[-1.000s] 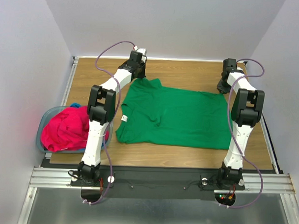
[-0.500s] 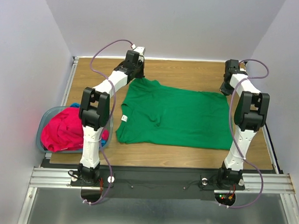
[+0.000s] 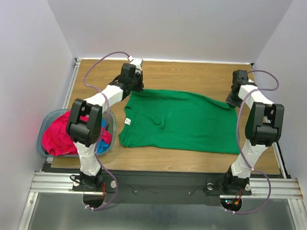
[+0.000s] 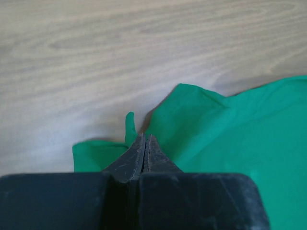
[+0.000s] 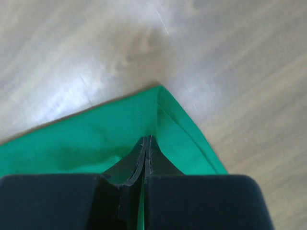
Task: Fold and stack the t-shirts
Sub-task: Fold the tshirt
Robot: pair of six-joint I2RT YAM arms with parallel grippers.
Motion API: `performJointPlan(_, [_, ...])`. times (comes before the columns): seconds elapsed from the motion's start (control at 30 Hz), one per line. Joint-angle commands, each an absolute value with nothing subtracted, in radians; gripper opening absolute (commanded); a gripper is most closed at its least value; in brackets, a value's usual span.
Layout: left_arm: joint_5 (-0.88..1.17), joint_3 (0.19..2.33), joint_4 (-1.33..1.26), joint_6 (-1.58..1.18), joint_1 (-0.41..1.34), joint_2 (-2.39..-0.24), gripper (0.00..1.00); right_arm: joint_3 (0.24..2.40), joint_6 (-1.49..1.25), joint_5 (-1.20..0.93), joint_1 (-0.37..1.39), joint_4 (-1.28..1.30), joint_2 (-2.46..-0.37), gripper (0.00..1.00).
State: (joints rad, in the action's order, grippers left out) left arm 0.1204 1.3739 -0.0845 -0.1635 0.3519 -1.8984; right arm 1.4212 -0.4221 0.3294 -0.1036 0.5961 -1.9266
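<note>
The left gripper (image 4: 145, 139) and right gripper (image 5: 147, 141) each pinch a far corner of the green t-shirt (image 3: 178, 121), flat on the bench (image 3: 195, 73) right of the basket (image 3: 42, 134), apparently tensioning it for folding.

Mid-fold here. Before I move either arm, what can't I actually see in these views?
Top view: the left arm covers part of the basket; the blue shirt shows only as a sliver beside the pink shirt.
Top view: both wrists hide the claw tips at the green shirt's far corners.
Wrist views: left claw and right claw are shut on green cloth, but their own bodies block how deep the bite goes.
</note>
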Motion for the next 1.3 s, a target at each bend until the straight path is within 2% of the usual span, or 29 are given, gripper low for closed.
performJointPlan(0.0, [0.132, 1.261, -0.207, -0.198, 0.354, -1.746, 0.0, 1.372, -0.434, 0.353, -0.107, 0.549, -1.801, 0.0])
performJointPlan(0.53, [0.089, 0.806, -0.291, -0.311, 0.359, -1.359, 0.0, 1.197, -0.459, 0.383, -0.107, 0.551, -1.579, 0.0])
performJointPlan(1.03, [0.106, 0.545, -0.314, -0.465, 0.361, -1.21, 0.0, 1.026, -0.489, 0.41, -0.107, 0.554, -1.488, 0.0])
performJointPlan(1.07, [0.123, 0.529, -0.299, -0.475, 0.362, -1.216, 0.05, 1.014, -0.497, 0.417, -0.107, 0.554, -1.489, 0.04])
performJointPlan(1.13, [0.127, 0.514, -0.275, -0.508, 0.365, -1.215, 0.23, 0.983, -0.512, 0.426, -0.107, 0.554, -1.49, 0.15])
performJointPlan(1.17, [0.117, 0.512, -0.238, -0.517, 0.367, -1.209, 0.42, 0.976, -0.515, 0.431, -0.107, 0.558, -1.488, 0.26])
performJointPlan(1.23, [0.092, 0.52, -0.177, -0.555, 0.373, -1.165, 0.52, 0.965, -0.522, 0.434, -0.107, 0.564, -1.468, 0.35])
performJointPlan(1.27, [0.065, 0.526, -0.111, -0.569, 0.377, -1.143, 0.66, 0.965, -0.525, 0.443, -0.107, 0.578, -1.456, 0.51])
